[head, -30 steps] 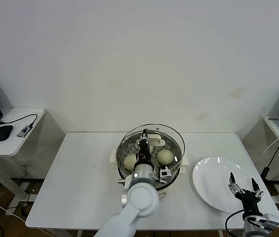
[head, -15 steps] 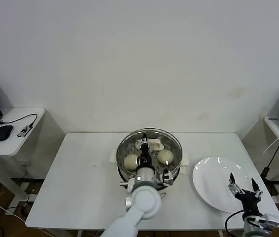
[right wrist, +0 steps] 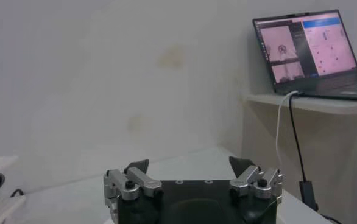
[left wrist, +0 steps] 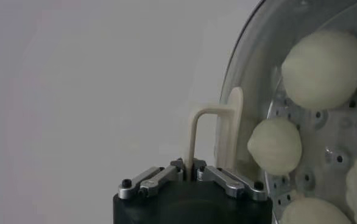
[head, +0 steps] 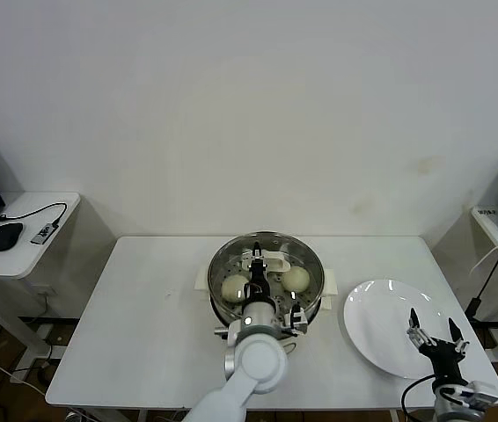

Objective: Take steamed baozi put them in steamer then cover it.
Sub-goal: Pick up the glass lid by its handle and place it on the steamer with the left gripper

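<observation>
**Lid down on steamer, my left claw pinching its handle**

My left gripper (head: 256,262) sits over the middle of the steamer (head: 220,283), fingers pressed together on the thin cream loop handle (left wrist: 210,137) of the round glass lid (head: 305,255). In the left wrist view the handle is a smooth, matte plastic arch, clamped between my metal fingertips. The lid is clear and domed with a shiny metal rim, lying level over the basket.

Under the glass, the steamed baozi (left wrist: 323,69) are smooth, cream-white domes resting on the perforated stainless floor; four show in the wrist view, two are plain in the head view. The steamer is a round, polished steel basket, centred on the white table (head: 143,325).

My right gripper (head: 435,337) is parked over the near edge of the flat glossy white plate (head: 374,321), right of the steamer, jaws spread wide, holding nothing.

Farther off: a laptop (right wrist: 306,52) on a side shelf to my right, and a black mouse (head: 5,236) on the left side table.
</observation>
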{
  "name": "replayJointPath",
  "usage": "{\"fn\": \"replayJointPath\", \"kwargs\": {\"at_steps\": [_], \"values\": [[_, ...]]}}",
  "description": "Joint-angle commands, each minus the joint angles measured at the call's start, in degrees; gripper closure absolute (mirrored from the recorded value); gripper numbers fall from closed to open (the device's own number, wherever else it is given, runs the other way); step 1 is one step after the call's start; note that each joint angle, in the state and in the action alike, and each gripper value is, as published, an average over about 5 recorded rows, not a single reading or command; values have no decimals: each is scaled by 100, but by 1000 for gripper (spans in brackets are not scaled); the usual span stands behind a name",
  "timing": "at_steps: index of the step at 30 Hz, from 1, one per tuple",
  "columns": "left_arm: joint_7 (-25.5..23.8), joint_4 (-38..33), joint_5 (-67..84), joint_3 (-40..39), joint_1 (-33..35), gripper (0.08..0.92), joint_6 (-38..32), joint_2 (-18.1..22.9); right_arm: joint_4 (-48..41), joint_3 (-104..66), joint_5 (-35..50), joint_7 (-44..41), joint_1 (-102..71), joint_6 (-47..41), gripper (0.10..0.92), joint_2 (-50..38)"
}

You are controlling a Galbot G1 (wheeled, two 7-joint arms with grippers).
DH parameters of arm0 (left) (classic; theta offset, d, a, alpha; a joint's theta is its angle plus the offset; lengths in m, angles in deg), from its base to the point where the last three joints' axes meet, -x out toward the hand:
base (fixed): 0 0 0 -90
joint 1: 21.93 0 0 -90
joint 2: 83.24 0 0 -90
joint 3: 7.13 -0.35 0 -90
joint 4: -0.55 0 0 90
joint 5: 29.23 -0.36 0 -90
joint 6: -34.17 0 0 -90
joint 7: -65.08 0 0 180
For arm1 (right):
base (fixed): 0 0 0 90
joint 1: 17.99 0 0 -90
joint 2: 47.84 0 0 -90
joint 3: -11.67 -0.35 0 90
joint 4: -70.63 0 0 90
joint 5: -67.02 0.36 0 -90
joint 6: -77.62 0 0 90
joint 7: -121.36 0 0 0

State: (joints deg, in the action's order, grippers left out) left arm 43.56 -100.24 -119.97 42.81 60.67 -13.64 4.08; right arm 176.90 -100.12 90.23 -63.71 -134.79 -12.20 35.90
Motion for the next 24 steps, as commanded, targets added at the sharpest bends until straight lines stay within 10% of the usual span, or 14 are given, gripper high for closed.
{"fn": "replayJointPath", "kwargs": {"at_steps": [1, 24], "values": [[-3, 64, 11, 14, -12, 844, 251, 59, -11, 8, -20, 2, 4, 12, 203, 13], [271, 17, 230, -23, 101, 843, 236, 20, -31, 5, -71, 4, -23, 50, 203, 11]]}}
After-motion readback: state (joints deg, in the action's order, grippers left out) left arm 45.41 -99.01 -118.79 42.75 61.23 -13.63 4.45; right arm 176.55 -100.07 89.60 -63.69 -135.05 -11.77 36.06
